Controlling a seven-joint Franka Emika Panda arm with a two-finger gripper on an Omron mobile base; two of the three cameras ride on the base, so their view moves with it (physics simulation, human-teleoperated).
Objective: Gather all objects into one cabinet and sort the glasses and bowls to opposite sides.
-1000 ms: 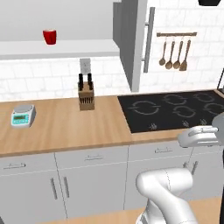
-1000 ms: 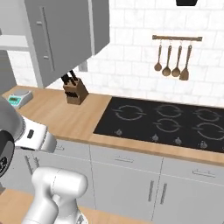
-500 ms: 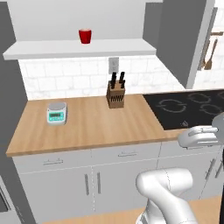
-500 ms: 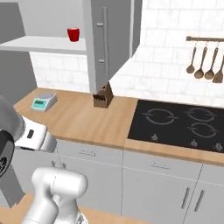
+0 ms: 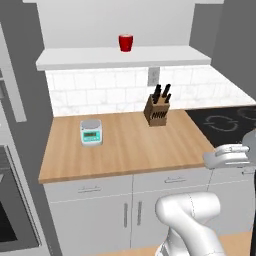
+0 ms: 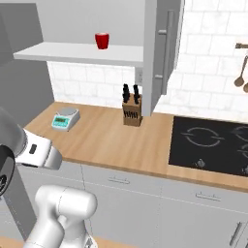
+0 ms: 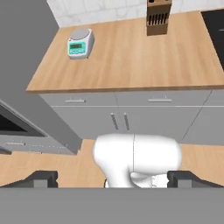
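Red cup (image 5: pixel 126 42): stands upright on the doorless white shelf (image 5: pixel 75 58), near its middle, alone there; seen too from the right base view (image 6: pixel 101 40).
Cabinet (image 6: pixel 163 53): tall grey door with a vertical bar handle (image 6: pixel 169 43), hanging just right of the shelf's end, above the knife block.
Counter (image 5: pixel 125 145): wooden top; a small teal kitchen scale (image 5: pixel 91 132) sits towards its left, well apart from a wooden knife block (image 5: pixel 156 106) with dark handles near the tiled wall.
Cooktop (image 6: pixel 213 144): black, set into the counter right of the knife block.
Utensils (image 6: pixel 240 72): wooden spoons hang on the wall at the far right.
Claw (image 7: pixel 113 179): two dark finger tips stand wide apart at the bottom corners of the hand view, released, nothing between them; it looks down at the counter and the grey drawers (image 7: pixel 131 100) below.
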